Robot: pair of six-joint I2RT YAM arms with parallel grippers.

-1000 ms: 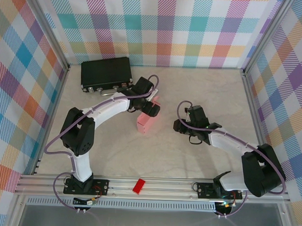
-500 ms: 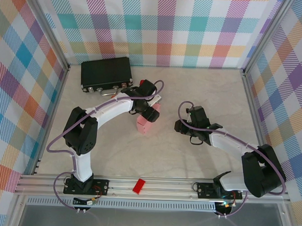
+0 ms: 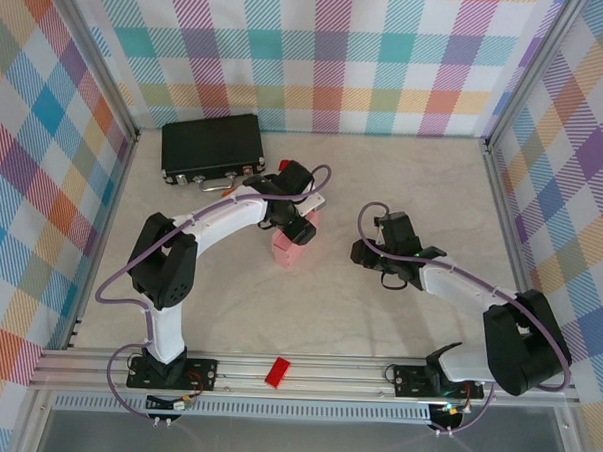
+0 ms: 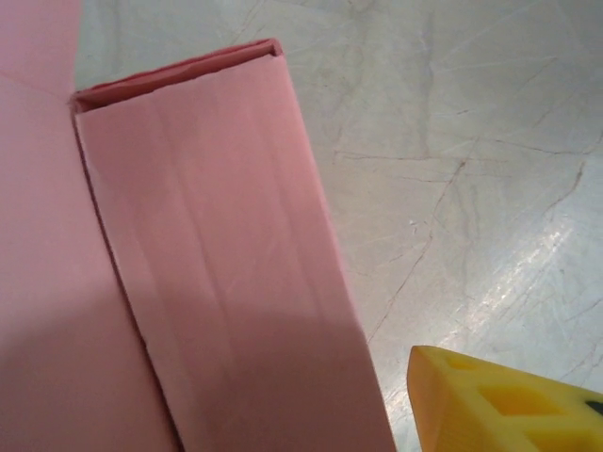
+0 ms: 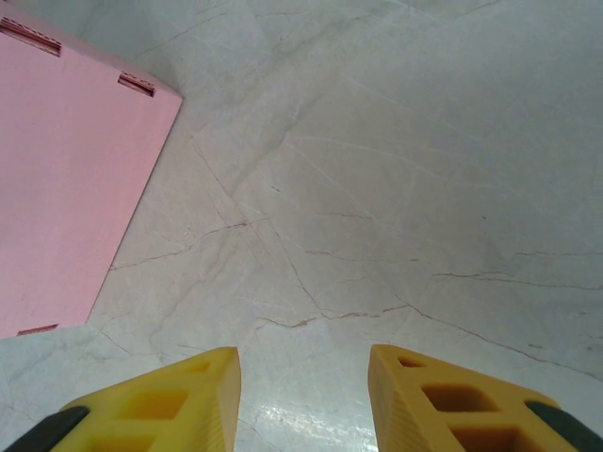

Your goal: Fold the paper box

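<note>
Paper box lies mid-table, pale pink, one long panel up w/ a crease down its side; looks part-folded, not closed yet, I'd say. My left claw sits right over its far end, prob. to catch a flap. One yellow finger is just off the card's edge, the other's hidden, but I'm spread, not pinching. Right claw hangs low, apart to the box's right, fingers spread w/ bare table betw. them, prob. ready to brace.
</note>
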